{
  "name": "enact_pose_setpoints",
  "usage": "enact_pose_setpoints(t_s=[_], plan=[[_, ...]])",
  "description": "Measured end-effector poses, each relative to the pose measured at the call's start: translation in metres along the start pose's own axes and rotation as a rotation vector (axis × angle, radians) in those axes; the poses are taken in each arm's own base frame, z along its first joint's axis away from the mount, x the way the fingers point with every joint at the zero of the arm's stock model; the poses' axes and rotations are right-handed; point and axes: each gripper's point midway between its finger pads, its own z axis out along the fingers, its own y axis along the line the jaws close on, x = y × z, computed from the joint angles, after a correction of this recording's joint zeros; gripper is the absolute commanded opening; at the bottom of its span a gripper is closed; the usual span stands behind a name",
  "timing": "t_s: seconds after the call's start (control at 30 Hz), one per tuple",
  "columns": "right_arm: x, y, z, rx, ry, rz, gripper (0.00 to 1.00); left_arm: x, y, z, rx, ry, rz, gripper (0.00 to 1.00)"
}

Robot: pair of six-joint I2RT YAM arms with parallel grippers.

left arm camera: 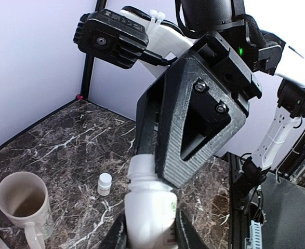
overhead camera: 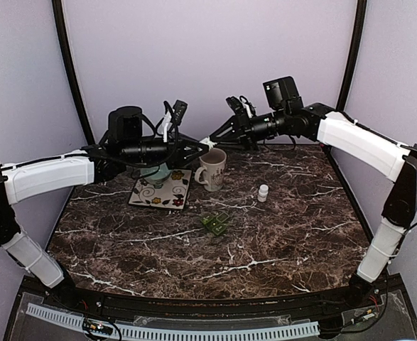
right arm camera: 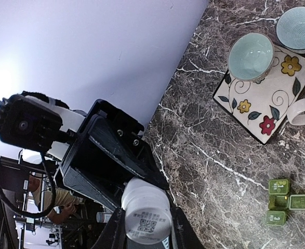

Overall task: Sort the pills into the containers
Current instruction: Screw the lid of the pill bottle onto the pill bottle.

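- Pill bottle (left arm camera: pixel 151 218), in the left wrist view, hung above the table (left arm camera: pixel 64 140). The left gripper (left arm camera: pixel 152 239) clamped its body from both sides, jaws partly closed. The right gripper (left arm camera: pixel 160 161) pinched its narrower top end. A mug (left arm camera: pixel 22 205) and a small white vial (left arm camera: pixel 105 183) stood below.
- In the right wrist view, that gripper's fingers hugged the bottle's round end. A teal bowl (right arm camera: pixel 251 56) on a floral tile (right arm camera: pixel 246 111) looked bare, as did a second bowl (right arm camera: pixel 297 28) beside it. The green organiser (right arm camera: pixel 282 202) lay apart, its lids seemingly down.
- From the top camera, both arms met above the table's far edge. I judged sorting barely begun: the bottle looked unopened and no pills showed anywhere.
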Motion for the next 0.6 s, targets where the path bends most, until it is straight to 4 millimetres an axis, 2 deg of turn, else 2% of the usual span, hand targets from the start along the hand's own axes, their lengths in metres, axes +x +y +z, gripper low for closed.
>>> enact_pose_setpoints(t_s=[0.6], plan=[[0.012, -0.010, 0.008, -0.011, 0.066, 0.050, 0.00, 0.020, -0.001, -0.002, -0.337, 0.095, 0.391, 0.00]])
